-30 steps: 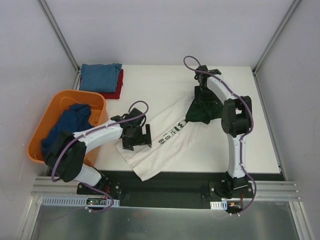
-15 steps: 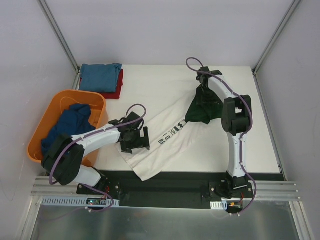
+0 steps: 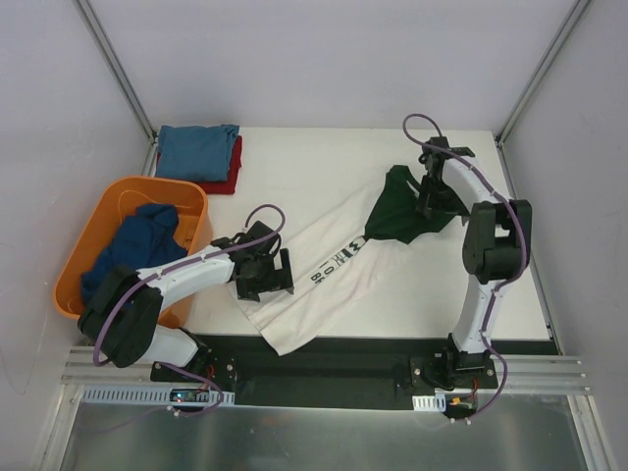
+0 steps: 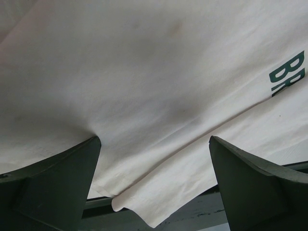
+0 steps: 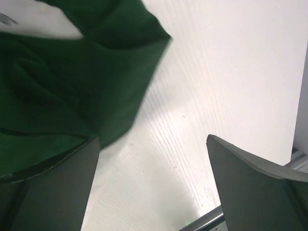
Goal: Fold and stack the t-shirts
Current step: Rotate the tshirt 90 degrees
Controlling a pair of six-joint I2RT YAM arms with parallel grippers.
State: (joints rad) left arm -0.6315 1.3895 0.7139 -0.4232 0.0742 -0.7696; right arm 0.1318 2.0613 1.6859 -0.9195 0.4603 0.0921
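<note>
While cream t-shirt (image 3: 339,280) lies spread diagonally mid-table, L gripper (image 3: 265,275) sits on its near-left part, jaws wide apart, cloth beneath, nothing clamped. R gripper (image 3: 432,201) beside dark green sleeve (image 3: 397,211), jaws wide too, holding nothing; bare table (image 5: 216,72) btwn fingers. Blue shirt (image 3: 196,150) folded atop red shirt (image 3: 228,179), far-left corner. Navy shirt (image 3: 137,240) in orange basket (image 3: 103,211)
</note>
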